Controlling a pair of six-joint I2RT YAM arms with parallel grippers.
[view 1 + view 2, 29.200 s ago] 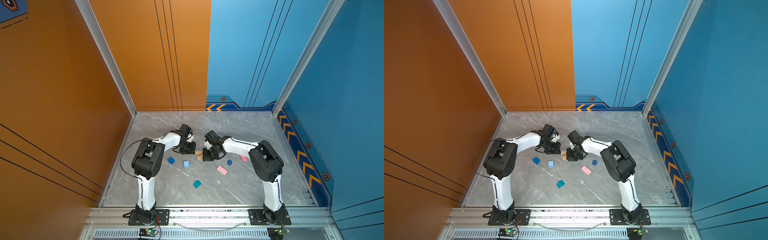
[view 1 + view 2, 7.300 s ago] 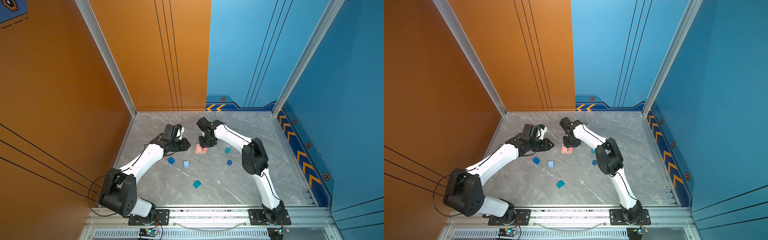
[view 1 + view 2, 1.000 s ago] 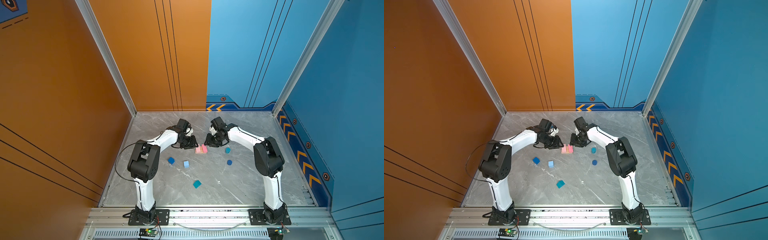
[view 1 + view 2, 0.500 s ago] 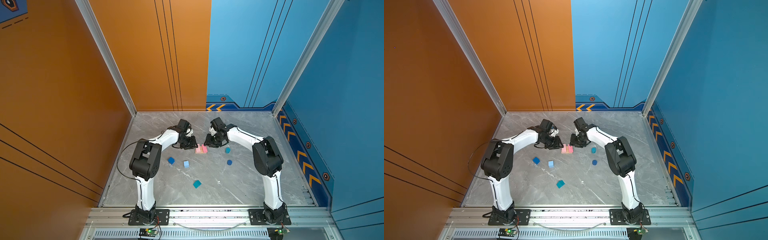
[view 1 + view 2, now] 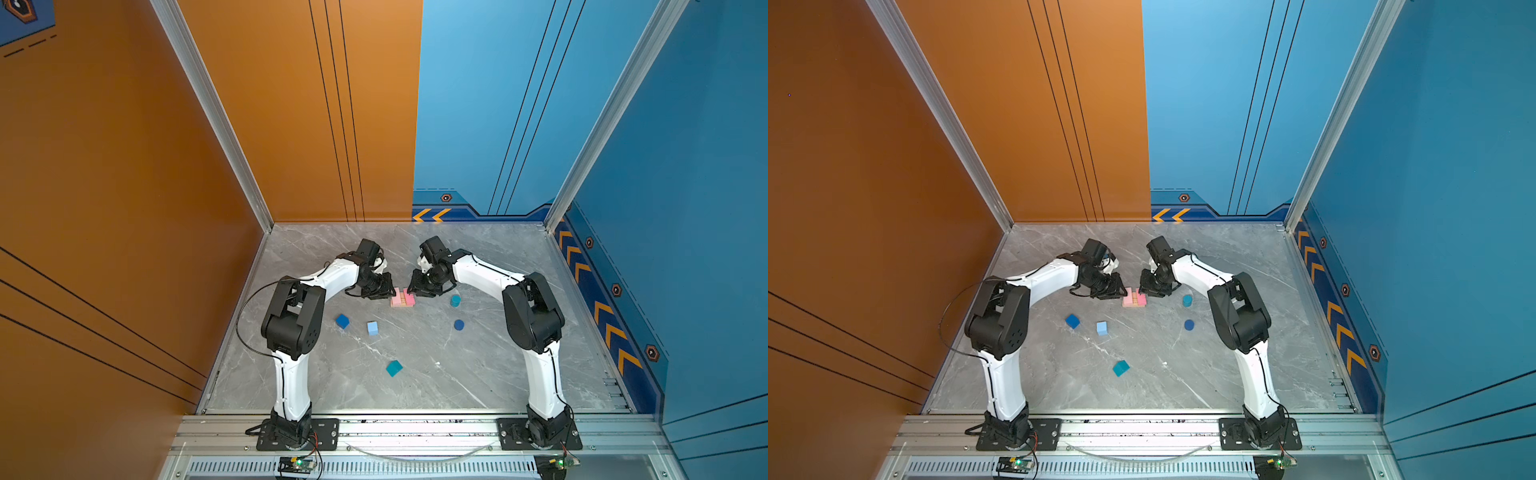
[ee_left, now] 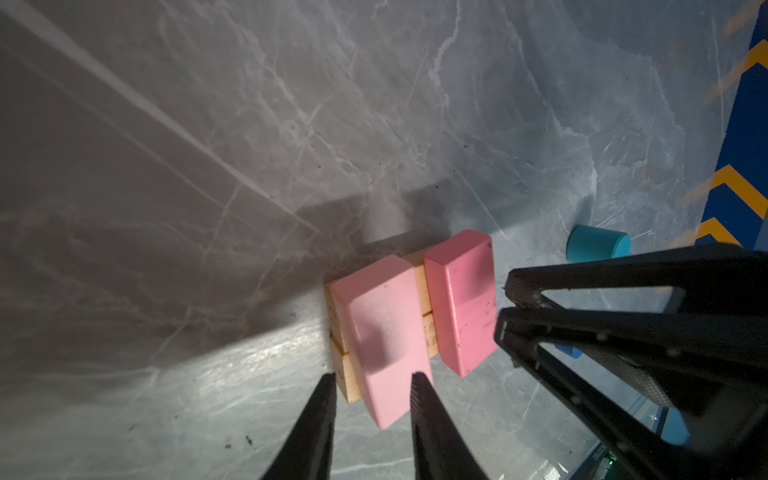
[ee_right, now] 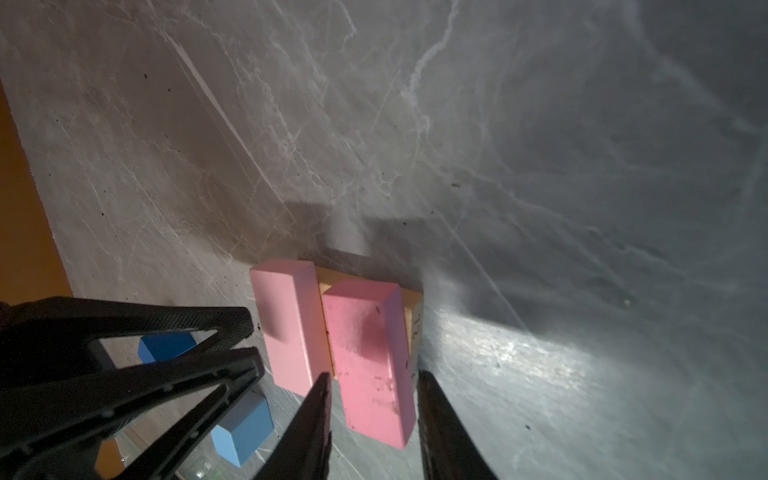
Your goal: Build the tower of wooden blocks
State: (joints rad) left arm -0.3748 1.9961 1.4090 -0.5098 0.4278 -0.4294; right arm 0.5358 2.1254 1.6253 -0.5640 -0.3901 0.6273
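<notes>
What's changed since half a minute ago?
The lighter pink bar and darker pink bar moved from the table onto the tan bars; the left gripper and right gripper now straddle one each. Dark-blue cube, light-blue cube, teal cube, dark-blue cylinder: unmoved.

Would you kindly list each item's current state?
Lighter pink bar: atop tan bars.
Darker pink bar: atop tan bars.
Tan bars: flat, bottom layer.
Dark-blue cube: loose.
Light-blue cube: loose.
Teal cube: loose.
Teal cylinder: loose.
Dark-blue cylinder: loose.
Left end effector: astride lighter pink bar, grip unclear.
Right end effector: astride darker pink bar, grip unclear.
</notes>
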